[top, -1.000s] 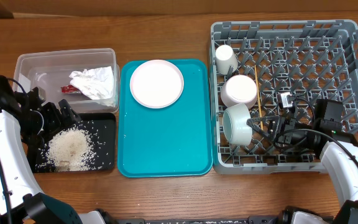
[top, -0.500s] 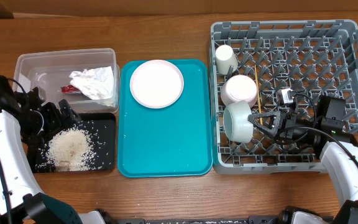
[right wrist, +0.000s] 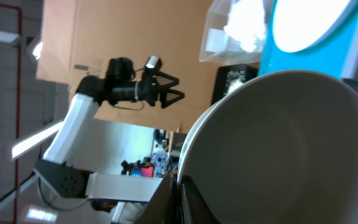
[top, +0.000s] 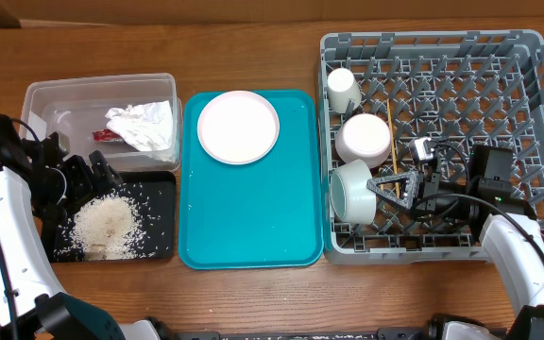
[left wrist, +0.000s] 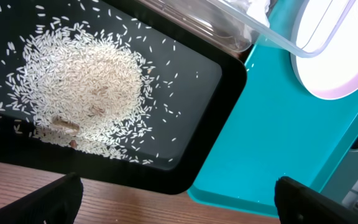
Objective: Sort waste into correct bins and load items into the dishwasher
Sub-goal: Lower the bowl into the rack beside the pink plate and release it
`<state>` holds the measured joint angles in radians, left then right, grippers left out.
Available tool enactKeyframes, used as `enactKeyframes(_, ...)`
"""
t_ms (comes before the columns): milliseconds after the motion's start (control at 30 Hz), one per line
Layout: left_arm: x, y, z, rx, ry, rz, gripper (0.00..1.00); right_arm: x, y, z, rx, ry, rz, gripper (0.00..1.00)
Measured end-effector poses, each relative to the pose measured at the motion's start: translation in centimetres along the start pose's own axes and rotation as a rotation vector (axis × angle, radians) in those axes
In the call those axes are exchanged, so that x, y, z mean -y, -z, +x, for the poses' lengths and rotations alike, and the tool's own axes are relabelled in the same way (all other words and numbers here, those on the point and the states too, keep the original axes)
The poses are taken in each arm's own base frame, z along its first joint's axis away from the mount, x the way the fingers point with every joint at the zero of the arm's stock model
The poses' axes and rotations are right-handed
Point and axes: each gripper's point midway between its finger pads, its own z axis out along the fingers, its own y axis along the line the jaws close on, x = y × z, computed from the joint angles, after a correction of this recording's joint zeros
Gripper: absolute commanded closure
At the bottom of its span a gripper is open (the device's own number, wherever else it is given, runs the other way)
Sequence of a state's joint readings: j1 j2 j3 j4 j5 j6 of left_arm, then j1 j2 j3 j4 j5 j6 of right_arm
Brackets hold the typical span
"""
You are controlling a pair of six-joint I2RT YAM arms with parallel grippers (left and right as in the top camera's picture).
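Overhead, the grey dish rack (top: 536, 57) sits at the right of the wooden table (top: 253, 38). In its left column are a small white cup (top: 342, 91), a bowl turned upside down (top: 364, 139) and, nearest the front, a second bowl tipped on its side (top: 350, 192). A thin chopstick (top: 392, 162) lies among the pegs just beside them. The right gripper (top: 385, 186) is down in the rack against the tipped bowl. In the right wrist view the bowl's rim fills the picture, with a dark finger (right wrist: 166, 202) right at it. I cannot tell whether the jaws have closed on the rim or only touch it.

The pink-white plate (top: 238, 127) rests at the far end of the teal tray (top: 253, 227). To the left, the clear tub (top: 55, 94) holds the crumpled napkin (top: 142, 126) and the red wrapper (top: 105, 135). Just in front of it, the black tray (top: 161, 189) carries a heap of rice (top: 105, 225). The left gripper (top: 100, 174) hangs over that tray. In the left wrist view its fingertips (left wrist: 42, 199) are spread wide with nothing between them.
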<state>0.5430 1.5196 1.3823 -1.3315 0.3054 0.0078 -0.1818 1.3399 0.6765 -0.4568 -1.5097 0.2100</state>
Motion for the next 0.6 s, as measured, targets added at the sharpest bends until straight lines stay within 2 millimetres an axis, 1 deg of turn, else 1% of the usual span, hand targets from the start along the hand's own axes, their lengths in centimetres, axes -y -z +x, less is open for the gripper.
enactKeyframes(333,0.0,0.0,0.0,0.0,0.0,0.0,0.0,1.9,0.1,0.1,0.023,-0.065,0.103,0.96)
enactKeyframes(400,0.0,0.0,0.0,0.0,0.0,0.0,0.0,2.1,0.2,0.0,0.027,-0.063,0.112,0.87)
enactKeyframes(433,0.0,0.0,0.0,0.0,0.0,0.0,0.0,2.2,0.2,0.0,0.032,-0.06,0.119,0.86)
enactKeyframes(600,0.0,0.0,0.0,0.0,0.0,0.0,0.0,3.0,1.1,-0.6,0.071,-0.069,0.163,0.83)
